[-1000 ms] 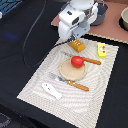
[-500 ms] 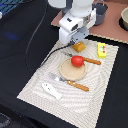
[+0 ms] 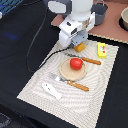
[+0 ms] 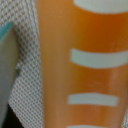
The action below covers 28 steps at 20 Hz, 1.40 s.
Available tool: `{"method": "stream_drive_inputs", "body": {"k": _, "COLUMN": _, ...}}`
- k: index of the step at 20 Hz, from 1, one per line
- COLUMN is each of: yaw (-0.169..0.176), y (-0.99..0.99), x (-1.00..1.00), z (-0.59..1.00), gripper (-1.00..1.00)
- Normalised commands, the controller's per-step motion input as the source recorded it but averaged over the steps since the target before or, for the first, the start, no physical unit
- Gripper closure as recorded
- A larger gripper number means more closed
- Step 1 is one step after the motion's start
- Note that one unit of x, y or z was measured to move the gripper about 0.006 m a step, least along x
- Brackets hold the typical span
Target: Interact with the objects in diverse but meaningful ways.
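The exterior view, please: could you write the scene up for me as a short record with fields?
surface: striped placemat on a dark table
plate: round tan plate, red tomato-like ball on it
cutlery: wooden-handled pieces on either side of the plate
yellow packet: toward the exterior view's right
white fish-like piece: near the mat's front
orange ridged block: under the gripper, filling the wrist view
gripper state: open

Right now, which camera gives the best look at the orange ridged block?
The wrist view: the orange ridged block fills the picture, pale ridges plain. The exterior view shows only a sliver of it under the hand, on the placemat.
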Motion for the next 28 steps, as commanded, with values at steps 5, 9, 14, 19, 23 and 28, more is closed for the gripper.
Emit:
{"method": "stream_drive_inputs", "body": {"k": 5, "yaw": 0.000, "y": 0.18, "x": -0.03, "z": 0.04, "gripper": 1.00}}
{"method": "stream_drive_inputs", "body": {"k": 9, "yaw": -0.013, "y": 0.03, "x": -0.49, "z": 0.62, "gripper": 1.00}}
{"method": "stream_drive_inputs", "body": {"k": 14, "yaw": -0.032, "y": -0.13, "x": -0.70, "z": 0.65, "gripper": 1.00}}
{"method": "stream_drive_inputs", "body": {"k": 19, "yaw": -0.045, "y": -0.39, "x": -0.66, "z": 0.24, "gripper": 1.00}}
{"method": "stream_drive_inputs", "body": {"k": 23, "yaw": -0.059, "y": -0.53, "x": -0.68, "z": 0.02, "gripper": 1.00}}
{"method": "stream_drive_inputs", "body": {"k": 28, "yaw": -0.038, "y": -0.65, "x": -0.57, "z": 0.00, "gripper": 1.00}}
